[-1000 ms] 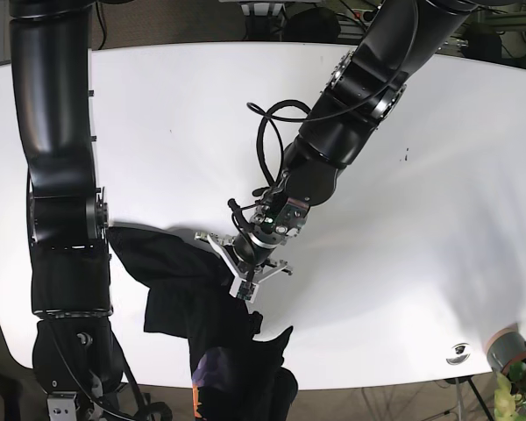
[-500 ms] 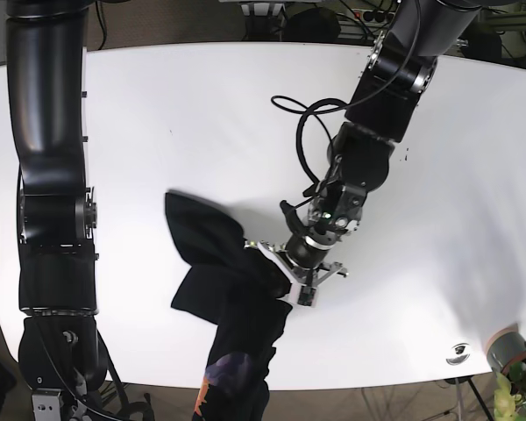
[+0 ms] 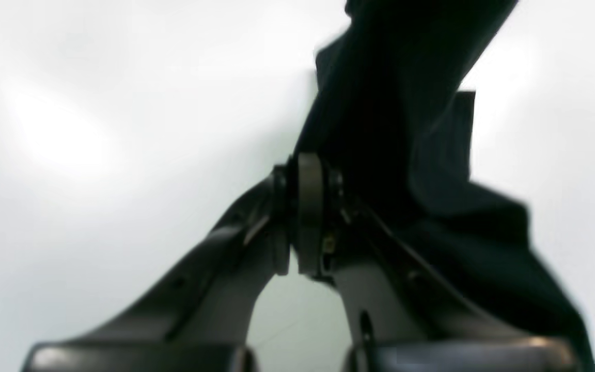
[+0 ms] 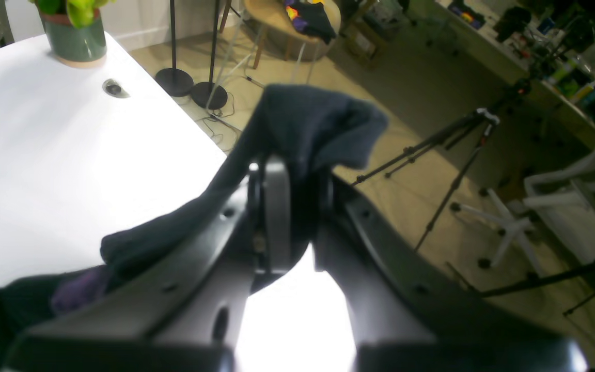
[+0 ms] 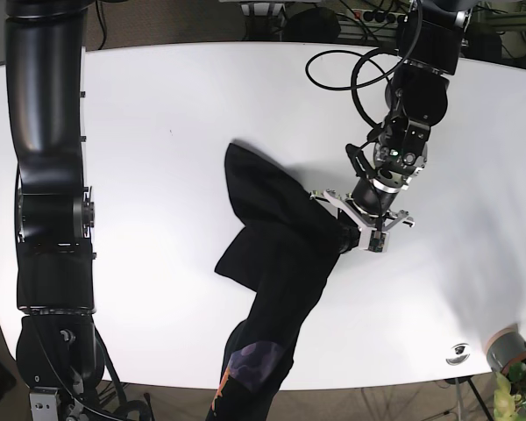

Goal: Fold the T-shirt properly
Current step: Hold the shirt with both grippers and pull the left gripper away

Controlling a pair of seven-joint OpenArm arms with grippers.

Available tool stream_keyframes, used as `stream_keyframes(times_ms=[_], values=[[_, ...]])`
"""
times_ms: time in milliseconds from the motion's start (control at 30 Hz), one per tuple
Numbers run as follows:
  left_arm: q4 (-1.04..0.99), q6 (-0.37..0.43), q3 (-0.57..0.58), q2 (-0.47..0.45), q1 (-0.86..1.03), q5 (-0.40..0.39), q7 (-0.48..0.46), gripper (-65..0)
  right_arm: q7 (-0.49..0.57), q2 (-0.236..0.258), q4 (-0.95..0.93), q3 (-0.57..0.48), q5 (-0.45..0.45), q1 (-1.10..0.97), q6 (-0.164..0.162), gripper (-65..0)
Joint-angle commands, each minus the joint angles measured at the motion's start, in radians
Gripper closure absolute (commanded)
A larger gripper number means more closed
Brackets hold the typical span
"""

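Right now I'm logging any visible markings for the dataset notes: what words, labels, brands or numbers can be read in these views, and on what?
None can be read.
T-shirt: a purple and orange print at its lower end, with no letters that can be made out.
Left gripper and right gripper: no markings visible.
Table: plain white; the small dark disc near its corner is too small to read.

No legible txt or labels anywhere; wrist views blurry.
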Motion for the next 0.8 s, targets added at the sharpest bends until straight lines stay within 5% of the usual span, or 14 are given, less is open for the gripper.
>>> stream_keyframes(times_ms=[0,233,533,767], values=[[0.029,0.005,-0.021,-0.023,-0.005,-0.002,-0.018,0.0,0.035,0.016,0.017,0.009,0.007,0.051,-0.01,-1.9],[0.026,0.005,-0.007,-0.026,-0.005,-0.002,0.0,-0.7,0.037,0.022,0.058,0.009,0.008,0.051,-0.01,-1.9],[0.026,0.005,0.0,0.017,0.011,-0.001,0.06,-36.9,0.035,0.022,0.118,0.009,0.007,0.051,-0.01,-1.9],[-0.011,0.005,0.04,0.044,0.012,-0.001,0.063,-44.6,0.035,0.024,0.118,0.009,0.007,0.051,-0.01,-1.9]])
